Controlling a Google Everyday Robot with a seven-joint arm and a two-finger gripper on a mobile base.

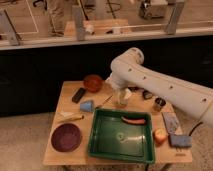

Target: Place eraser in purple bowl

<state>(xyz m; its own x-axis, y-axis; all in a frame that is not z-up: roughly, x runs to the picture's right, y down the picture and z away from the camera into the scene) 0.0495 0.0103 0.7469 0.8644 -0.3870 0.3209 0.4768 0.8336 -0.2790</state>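
1. Gripper (119, 95) hangs high over the back-middle of the desk (55, 155), at the end of the white arm (155, 85) reaching in from the right. It is above the pale cup (127, 93).
2. Gripper jaws spread wide, nothing held.
3. Eraser (78, 94) lies flat near the back-left corner of the desk, just left of the orange-brown bowl (93, 82) and apart from the gripper.
4. Purple bowl (66, 137) at the front-left corner, nothing in it, well apart from the eraser.
5. Light blue wedge (87, 105) sits between the eraser and the green tray (100, 145).
6. Green tray at front-middle, with a red-orange item (134, 120) at its back edge.
7. Blue sponge (179, 141) at the front-right corner and a metal cup (159, 104) near the right edge.
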